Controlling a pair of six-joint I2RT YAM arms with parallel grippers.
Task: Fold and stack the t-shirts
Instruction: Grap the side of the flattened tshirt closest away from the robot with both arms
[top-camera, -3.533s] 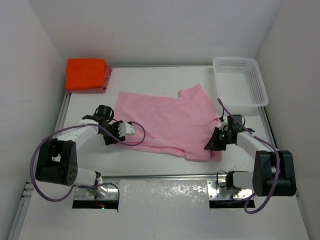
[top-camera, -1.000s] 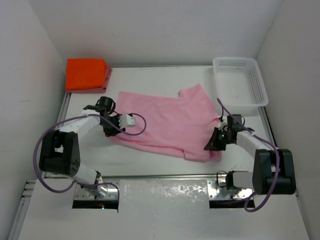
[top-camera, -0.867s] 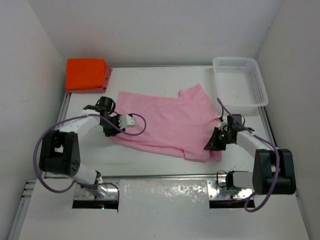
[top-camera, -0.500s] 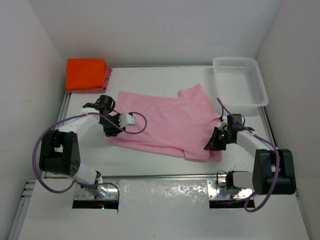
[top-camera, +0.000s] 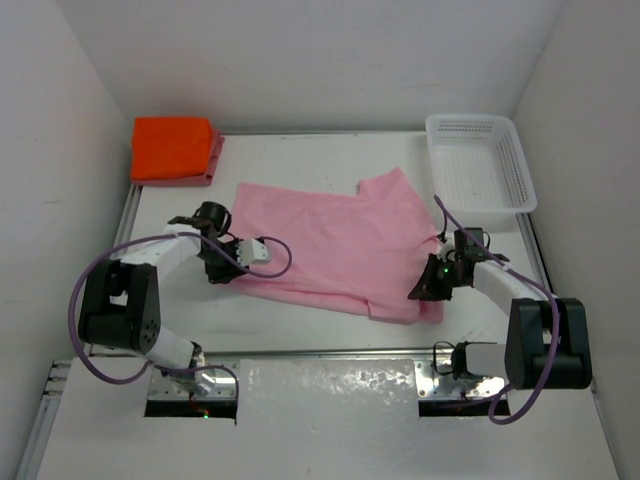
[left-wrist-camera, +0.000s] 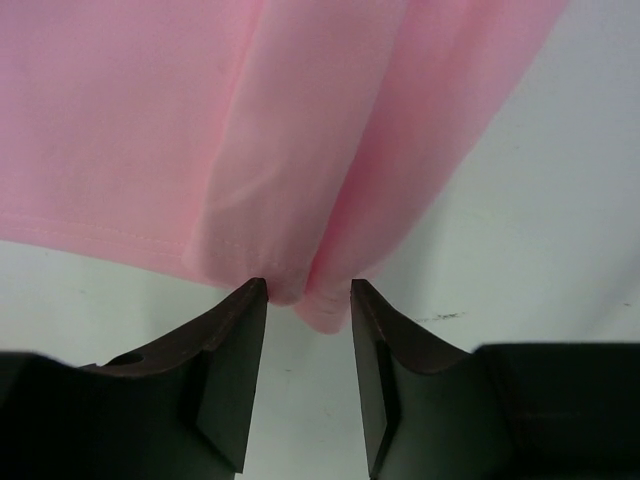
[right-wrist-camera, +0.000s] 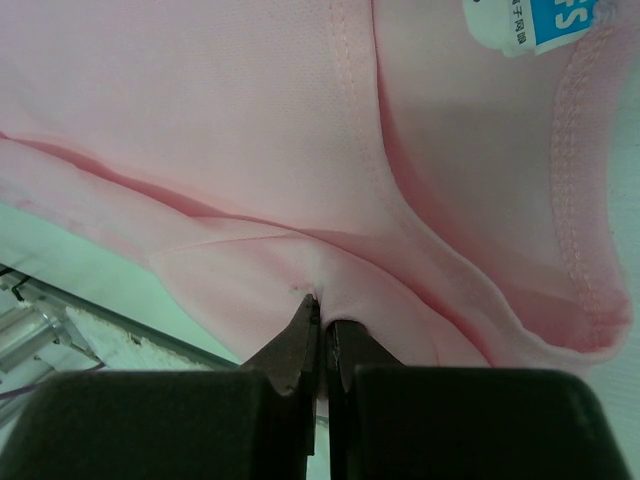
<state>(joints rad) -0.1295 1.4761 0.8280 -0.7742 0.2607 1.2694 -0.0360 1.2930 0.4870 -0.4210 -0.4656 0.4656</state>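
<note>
The light pink t-shirt (top-camera: 330, 235) lies spread across the middle of the table. My left gripper (top-camera: 222, 272) is at its near left corner. In the left wrist view, the left gripper (left-wrist-camera: 305, 300) is open, with a folded edge of the pink t-shirt (left-wrist-camera: 290, 150) poking between the tips, unclamped. My right gripper (top-camera: 418, 293) is at the shirt's near right corner. Seen from the right wrist, the right gripper (right-wrist-camera: 322, 315) is shut on a pinch of the pink cloth (right-wrist-camera: 250, 120). The folded orange t-shirt (top-camera: 172, 148) sits at the back left on the rose-red t-shirt (top-camera: 212, 162).
A white perforated basket (top-camera: 478, 170) stands at the back right corner. White walls close in the table on the left, right and back. A metal rail runs along the near edge by the arm bases.
My left gripper has slid a little toward the near side along the shirt's left edge. The right gripper and the shirt's right corner have not moved.
</note>
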